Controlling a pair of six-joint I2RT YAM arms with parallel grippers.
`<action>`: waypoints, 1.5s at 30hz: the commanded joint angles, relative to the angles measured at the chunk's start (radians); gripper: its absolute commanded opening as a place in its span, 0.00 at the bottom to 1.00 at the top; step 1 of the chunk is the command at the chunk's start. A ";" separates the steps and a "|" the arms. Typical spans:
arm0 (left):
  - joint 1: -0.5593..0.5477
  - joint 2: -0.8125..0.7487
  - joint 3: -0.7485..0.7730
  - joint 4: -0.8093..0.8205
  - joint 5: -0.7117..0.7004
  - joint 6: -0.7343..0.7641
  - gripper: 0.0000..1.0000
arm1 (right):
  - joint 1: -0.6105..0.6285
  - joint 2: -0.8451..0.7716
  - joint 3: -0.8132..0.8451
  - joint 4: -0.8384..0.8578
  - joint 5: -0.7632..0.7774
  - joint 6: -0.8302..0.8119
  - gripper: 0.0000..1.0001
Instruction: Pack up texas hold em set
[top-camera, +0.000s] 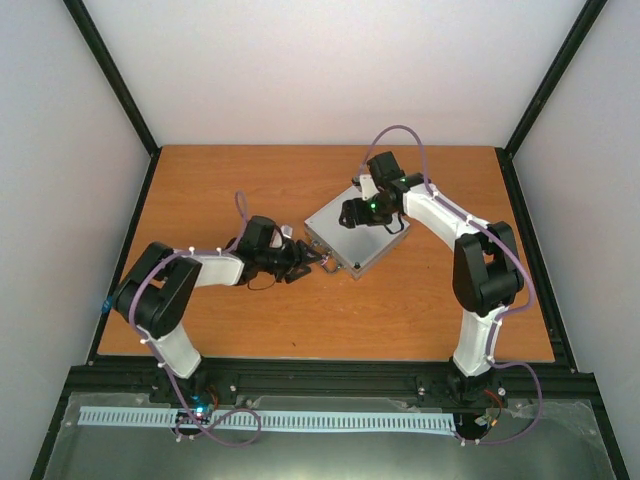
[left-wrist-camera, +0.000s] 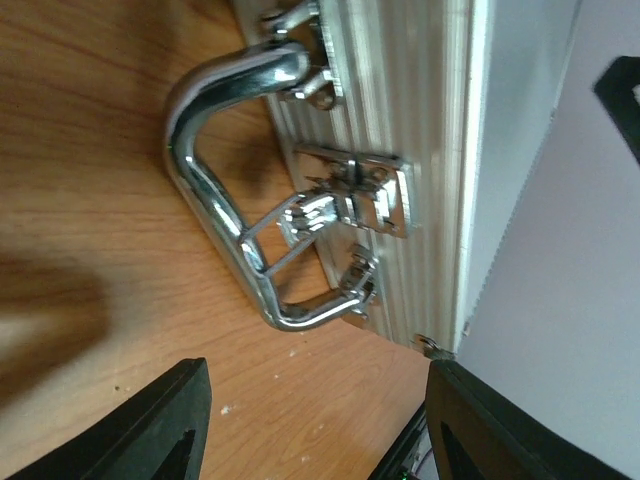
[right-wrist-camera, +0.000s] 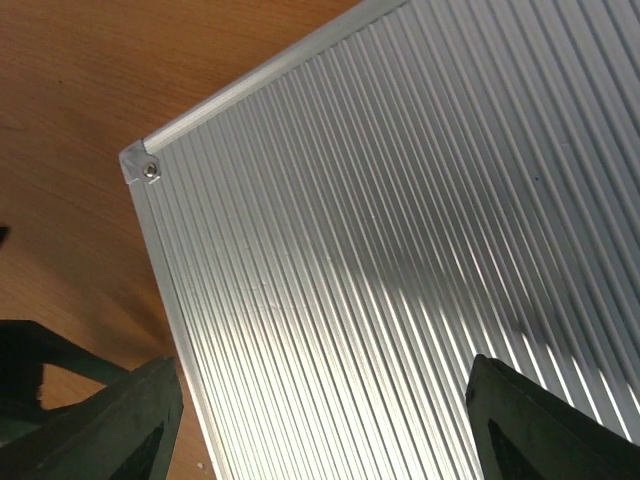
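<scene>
Orange-brown wooden tabletop (top-camera: 230, 190), walled in white, is carrying the flat silver ribbed aluminium case (top-camera: 345, 250), which is lying near the middle with its lid down, turned at an angle. The left gripper (top-camera: 308, 262) is pointing at the case's front wall, its jaws spread and pinching nothing, facing the curved chrome handle (left-wrist-camera: 215, 205) and a metal latch (left-wrist-camera: 365, 195). The right gripper (top-camera: 352, 212) is hanging over the lid near a corner, its jaws also spread.

I see the case (top-camera: 372, 243) lying flat on the counter (top-camera: 230, 180), slightly right of centre, one corner pointing near. Its handle (left-wrist-camera: 205, 190) sits on the near-left side, just beside my left fingers (left-wrist-camera: 150, 430). My right fingers (right-wrist-camera: 100, 430) hang over its far half.
</scene>
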 joint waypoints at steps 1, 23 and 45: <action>-0.020 0.057 0.031 0.061 -0.030 -0.062 0.61 | -0.005 0.011 0.023 0.015 -0.038 -0.009 0.79; -0.033 0.136 -0.037 0.245 -0.079 -0.171 0.48 | -0.010 0.016 -0.005 0.047 -0.074 0.004 0.79; -0.060 0.127 -0.023 0.293 -0.130 -0.240 0.29 | -0.011 0.017 -0.024 0.057 -0.080 0.005 0.79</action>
